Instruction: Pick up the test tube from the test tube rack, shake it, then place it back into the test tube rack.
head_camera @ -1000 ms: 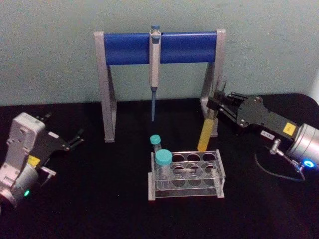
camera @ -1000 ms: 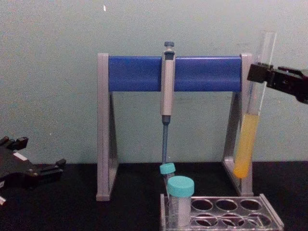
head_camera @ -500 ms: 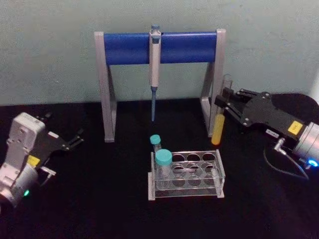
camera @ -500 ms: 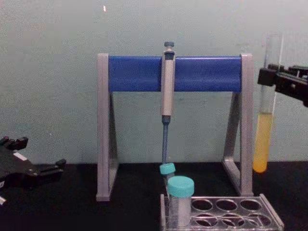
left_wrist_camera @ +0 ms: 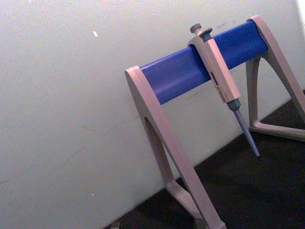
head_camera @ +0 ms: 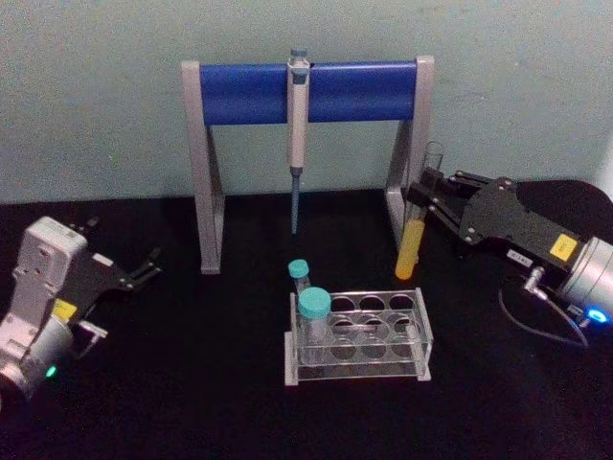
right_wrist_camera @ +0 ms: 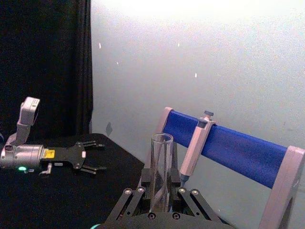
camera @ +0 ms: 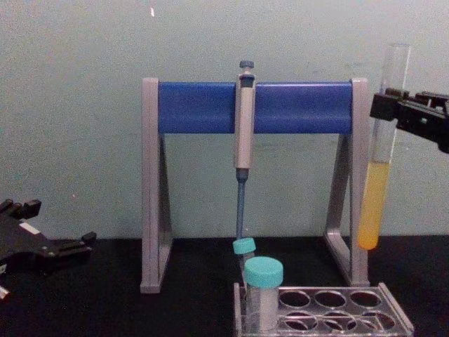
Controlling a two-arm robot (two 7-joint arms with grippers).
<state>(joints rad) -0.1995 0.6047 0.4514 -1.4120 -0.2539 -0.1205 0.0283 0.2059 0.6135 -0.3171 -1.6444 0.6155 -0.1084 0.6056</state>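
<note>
Test tube (camera: 377, 189), uncapped, gripped by the right tool (head_camera: 426, 195) (left tool (head_camera: 146, 266) idle, spread wide), needs gentle, nearly upright shaking.

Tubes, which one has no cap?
The test tube of yellow-orange liquid in the right gripper; the wide tube and thin tube in the rack have teal caps.

head looks down, chest level; both share pipette stand (head_camera: 249, 93).

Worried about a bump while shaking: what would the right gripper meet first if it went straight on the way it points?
Likely the hanging pipette or the left leg of the pipette stand: the right gripper, shut on the test tube, points past the right leg towards them, though depth is unclear.
</note>
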